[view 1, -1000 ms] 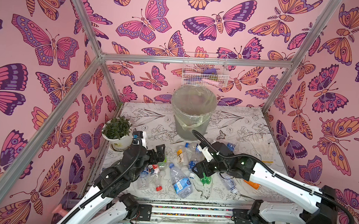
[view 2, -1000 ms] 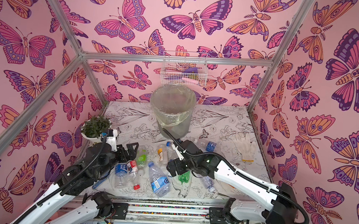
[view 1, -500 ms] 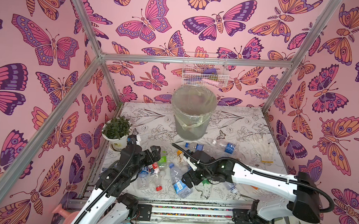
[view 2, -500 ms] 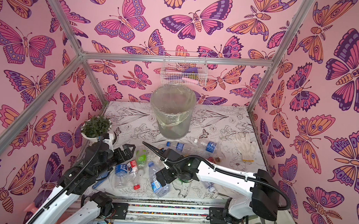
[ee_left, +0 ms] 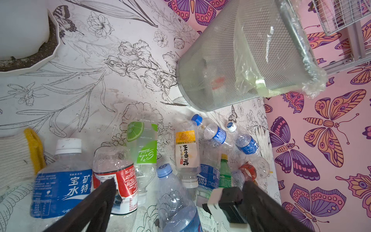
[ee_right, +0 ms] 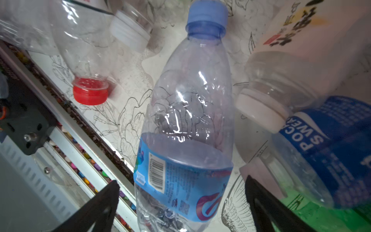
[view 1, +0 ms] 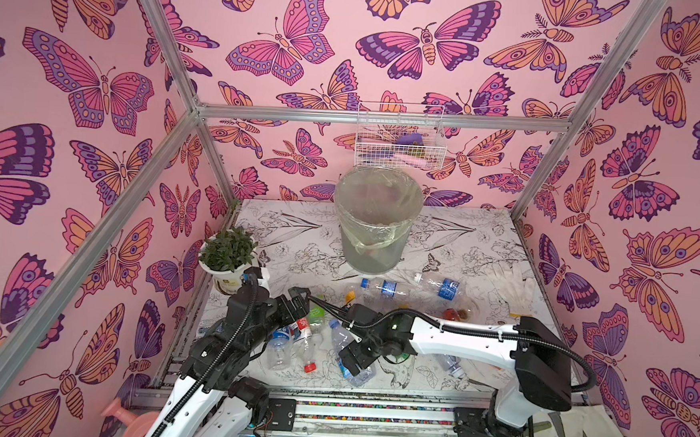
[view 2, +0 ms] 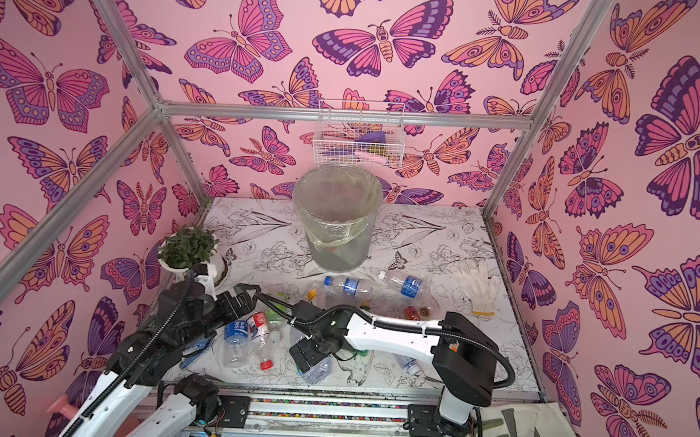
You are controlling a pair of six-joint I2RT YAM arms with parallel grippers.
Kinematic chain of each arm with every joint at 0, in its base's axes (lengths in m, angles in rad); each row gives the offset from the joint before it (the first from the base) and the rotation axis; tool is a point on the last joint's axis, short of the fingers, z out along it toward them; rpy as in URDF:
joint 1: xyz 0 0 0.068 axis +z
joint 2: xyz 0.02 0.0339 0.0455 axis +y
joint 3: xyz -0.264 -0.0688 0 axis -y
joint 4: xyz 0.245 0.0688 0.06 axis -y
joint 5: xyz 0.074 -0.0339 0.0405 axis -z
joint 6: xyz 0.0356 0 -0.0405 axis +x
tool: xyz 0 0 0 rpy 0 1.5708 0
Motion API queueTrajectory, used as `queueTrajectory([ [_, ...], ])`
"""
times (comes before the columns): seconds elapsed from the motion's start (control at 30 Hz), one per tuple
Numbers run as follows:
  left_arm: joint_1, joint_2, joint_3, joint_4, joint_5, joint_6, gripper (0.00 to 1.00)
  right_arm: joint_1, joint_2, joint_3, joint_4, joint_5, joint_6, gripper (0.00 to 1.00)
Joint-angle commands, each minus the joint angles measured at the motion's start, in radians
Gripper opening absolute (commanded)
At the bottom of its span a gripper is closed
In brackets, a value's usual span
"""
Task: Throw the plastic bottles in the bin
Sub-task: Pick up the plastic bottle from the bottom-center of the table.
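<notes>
1. Pink butterfly-print walls enclose a tabletop [view 1: 463,243] covered in line-drawn flowers.
2. Upright at 12 o'clock stands the bin [view 1: 375,225], grey-translucent and bag-lined.
3. Low and level, the right arm reaches from 4 o'clock toward 9 o'clock with its wrist bent down. The right hand [ee_right: 181,180] is released, its fingers spread either side of the blue-capped bottle [ee_right: 188,112] at its label.
4. Rising from 7 o'clock, the left arm aims toward 2 o'clock. The left hand [ee_left: 178,181] is released and empty above the plastic bottles [ee_left: 64,180].
5. Those plastic bottles [view 1: 390,287] lie on their sides from the centre to 7 o'clock, mostly clear and crumpled.
6. In a top view the blue-capped bottle [view 1: 336,335] is clear and dented, its long axis running 5 to 11 o'clock with the cap toward 11.
</notes>
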Motion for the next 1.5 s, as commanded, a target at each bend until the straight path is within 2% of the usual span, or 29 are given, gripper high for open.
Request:
queueTrajectory([
  [0.0, 0.009, -0.013, -0.001, -0.028, -0.001, 0.003, 1.00, 0.025, 0.030, 0.044, -0.053, 0.033, 0.014, 0.99],
  [0.6, 0.010, -0.028, 0.025, -0.066, -0.021, 0.020, 1.00, 0.084, 0.143, 0.114, -0.120, 0.126, 0.115, 0.99],
  [1.2, 0.010, -0.036, 0.031, -0.079, -0.029, 0.027, 1.00, 0.087, 0.215, 0.133, -0.108, 0.141, 0.140, 1.00],
  [1.3, 0.010, -0.033, 0.034, -0.079, -0.032, 0.027, 1.00, 0.088, 0.204, 0.128, -0.109, 0.147, 0.141, 0.94],
  [1.47, 0.010, -0.020, 0.046, -0.078, -0.035, 0.036, 1.00, 0.088, 0.185, 0.123, -0.109, 0.151, 0.143, 0.71],
])
